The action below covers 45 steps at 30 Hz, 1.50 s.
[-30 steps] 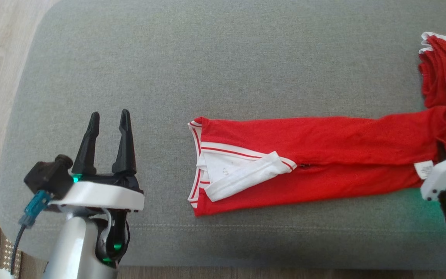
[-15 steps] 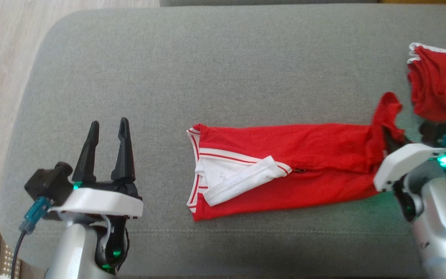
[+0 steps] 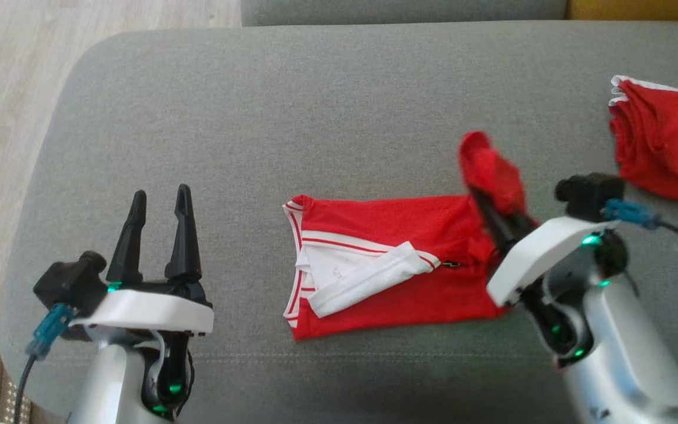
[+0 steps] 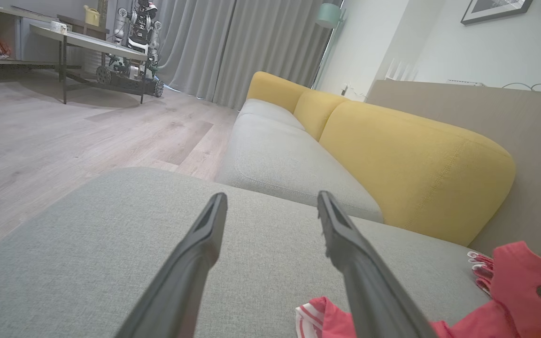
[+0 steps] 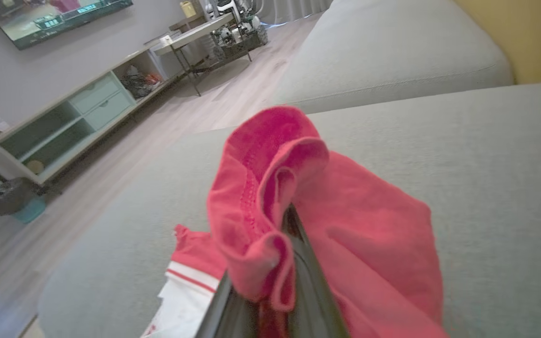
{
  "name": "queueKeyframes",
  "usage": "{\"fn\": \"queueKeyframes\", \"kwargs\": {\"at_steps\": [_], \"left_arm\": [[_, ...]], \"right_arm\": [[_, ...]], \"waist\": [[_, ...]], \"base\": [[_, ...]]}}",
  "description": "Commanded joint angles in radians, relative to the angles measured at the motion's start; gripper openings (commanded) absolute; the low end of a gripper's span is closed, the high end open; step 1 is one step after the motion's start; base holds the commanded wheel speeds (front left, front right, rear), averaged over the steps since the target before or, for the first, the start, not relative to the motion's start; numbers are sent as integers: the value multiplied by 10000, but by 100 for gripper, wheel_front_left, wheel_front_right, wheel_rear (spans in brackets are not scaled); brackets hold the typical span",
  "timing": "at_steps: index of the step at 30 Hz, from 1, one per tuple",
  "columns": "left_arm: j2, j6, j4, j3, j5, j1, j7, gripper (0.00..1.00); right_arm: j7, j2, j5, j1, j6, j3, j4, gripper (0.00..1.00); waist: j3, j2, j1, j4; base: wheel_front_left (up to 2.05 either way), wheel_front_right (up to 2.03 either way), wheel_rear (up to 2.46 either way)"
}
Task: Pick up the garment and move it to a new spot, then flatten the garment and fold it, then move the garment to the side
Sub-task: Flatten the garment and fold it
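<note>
A red garment with white striped trim lies folded lengthwise on the grey ottoman. Its collar end points left. My right gripper is shut on the garment's right end and holds that end raised and carried leftward over the body; the bunched red cloth wraps its fingers in the right wrist view. My left gripper stands open over bare cushion, well left of the collar, with nothing between its fingers. The left wrist view catches the garment's edge at the lower right.
A second red garment with white trim lies at the ottoman's right edge. A yellow-backed grey sofa stands beyond the ottoman. Wood floor lies to the left, with a low table farther off.
My right gripper has lifted the garment's right end and carried it leftward, shortening the flat part. The head camera has tilted a little. The left gripper has stayed put.
</note>
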Motion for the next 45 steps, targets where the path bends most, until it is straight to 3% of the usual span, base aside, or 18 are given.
{"fn": "queueKeyframes", "kwargs": {"at_steps": [1,8,13,18,39,41,45], "left_arm": [[72,-4,-293,346,-64,-255,-122,100],[72,10,-312,340,-168,-288,-122,100],[72,33,-294,293,-268,-324,-122,100],[72,101,-287,159,-399,-410,-122,100],[72,257,-174,-458,-661,-615,-122,100],[72,262,-170,-448,-651,-623,-122,100],[72,257,-141,-349,-605,-552,-122,100]], "right_arm": [[74,103,125,-90,-4,223,-474,0],[496,374,891,144,-4,911,-1056,0],[202,384,1636,75,-4,1577,-886,0],[-412,386,2515,-260,-4,2578,-93,0],[-3299,388,5076,-1939,-4,5118,4145,0],[-3432,388,5503,-2058,-4,5404,4373,100],[-3832,388,6080,-2371,-4,5845,4820,100]], "waist": [[-29,0,0,6],[57,0,0,134],[226,0,0,286],[430,0,0,485],[896,0,0,1613],[886,0,0,1651],[788,0,0,1590]], "base": [[0,0,0],[0,0,0],[0,0,0],[0,0,0],[0,0,0],[0,0,0],[0,0,0]]}}
